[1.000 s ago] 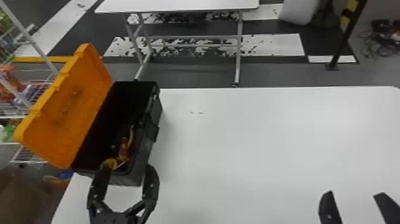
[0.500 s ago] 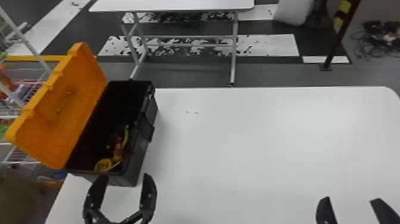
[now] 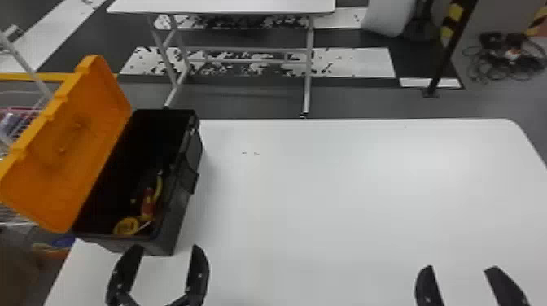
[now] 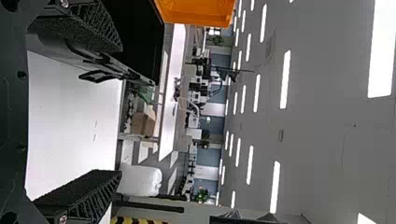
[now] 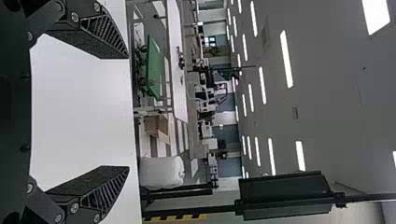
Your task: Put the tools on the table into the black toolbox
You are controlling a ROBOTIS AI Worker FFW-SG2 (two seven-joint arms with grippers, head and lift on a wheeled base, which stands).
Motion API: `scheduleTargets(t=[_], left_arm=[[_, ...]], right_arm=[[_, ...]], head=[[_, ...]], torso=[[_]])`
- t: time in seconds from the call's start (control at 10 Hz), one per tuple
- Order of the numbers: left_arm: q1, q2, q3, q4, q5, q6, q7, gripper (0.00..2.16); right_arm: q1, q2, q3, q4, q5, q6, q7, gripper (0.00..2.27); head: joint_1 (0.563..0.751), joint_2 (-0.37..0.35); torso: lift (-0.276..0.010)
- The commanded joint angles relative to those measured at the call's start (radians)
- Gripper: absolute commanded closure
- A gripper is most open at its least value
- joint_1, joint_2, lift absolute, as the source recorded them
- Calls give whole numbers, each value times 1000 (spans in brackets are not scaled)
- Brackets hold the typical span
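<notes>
The left claw (image 3: 167, 246) has backed off from the black toolbox (image 3: 177, 217), which sits on the left of the white table (image 3: 325, 195), orange lid (image 3: 81, 138) tipped open, red and yellow tools (image 3: 147, 203) inside. It gapes wide and empty, as does the right claw (image 3: 460, 267).

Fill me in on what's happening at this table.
Nothing is being handled right now. The robot's left gripper is open and empty near the close end of the black toolbox, and its right gripper is open and empty over the right side of the white table. The toolbox's orange lid is up, with red and yellow tools lying inside.
</notes>
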Motion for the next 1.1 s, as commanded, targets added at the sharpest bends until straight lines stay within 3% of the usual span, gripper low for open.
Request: scheduleTargets(t=[0.0,1.0], left_arm=[[0,1,-2,-2,0,0,-1,60],[-34,7,-16,42,11,31,-3,60]], right_arm=[[0,1,0,-1,0,0,0,181],[-3,1,-8,6,2,12,0,181]], head=[[695,81],[695,68]], torso=[[-75],[-75]])
